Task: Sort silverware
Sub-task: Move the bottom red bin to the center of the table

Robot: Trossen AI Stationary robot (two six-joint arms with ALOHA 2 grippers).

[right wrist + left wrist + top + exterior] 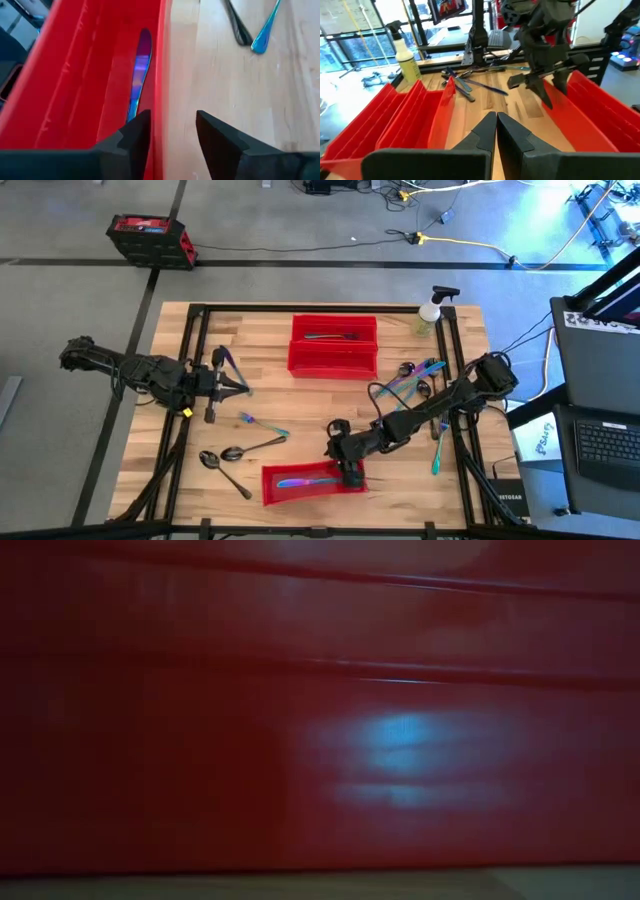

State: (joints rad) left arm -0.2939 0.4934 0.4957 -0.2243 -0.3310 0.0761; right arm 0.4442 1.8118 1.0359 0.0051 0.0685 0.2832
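Place: robotics lab
Evidence: cables (470,242) on concrete floor, laptop (607,445) beside framed wooden worktop (250,330)

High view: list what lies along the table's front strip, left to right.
Two dark bronze metal spoons → long red plastic bin holding an iridescent knife → right pincer, open over the bin's right end.
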